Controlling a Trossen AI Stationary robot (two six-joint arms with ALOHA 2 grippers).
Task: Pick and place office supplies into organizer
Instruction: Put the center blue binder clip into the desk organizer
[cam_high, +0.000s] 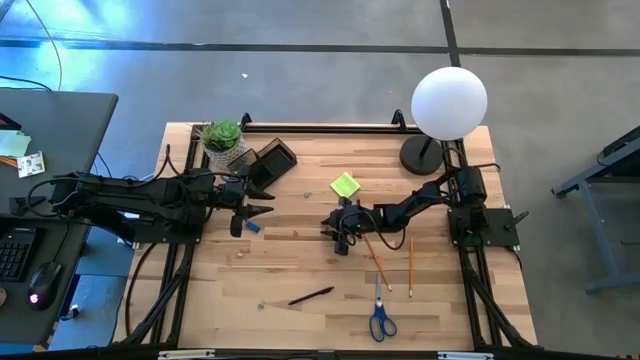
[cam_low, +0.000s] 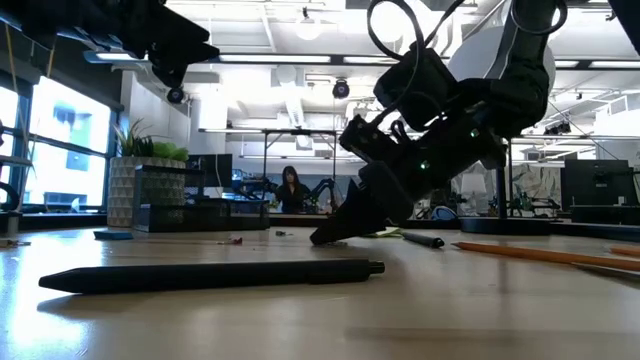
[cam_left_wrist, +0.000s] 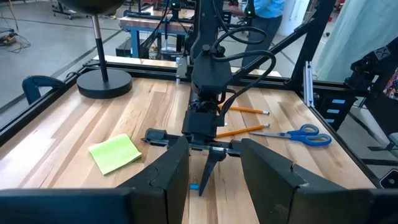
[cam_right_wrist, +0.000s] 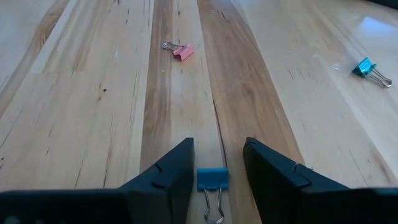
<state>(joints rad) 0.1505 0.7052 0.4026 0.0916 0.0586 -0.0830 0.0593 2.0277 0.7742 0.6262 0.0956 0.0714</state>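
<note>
Blue binder clip (cam_right_wrist: 212, 178) lies on the table (cam_right_wrist: 93, 93) between the right claw's (cam_right_wrist: 214, 171) spread fingers, seemingly not yet pinched.

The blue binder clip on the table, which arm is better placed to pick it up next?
Probably the right. The right hand is low at the table with the blue binder clip between its open fingers. The left hand waits open near the organizer.

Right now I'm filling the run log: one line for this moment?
right gripper: down at table, fingers straddling blue binder clip | left gripper: open, waiting by organizer | pencils, scissors: loose
</note>
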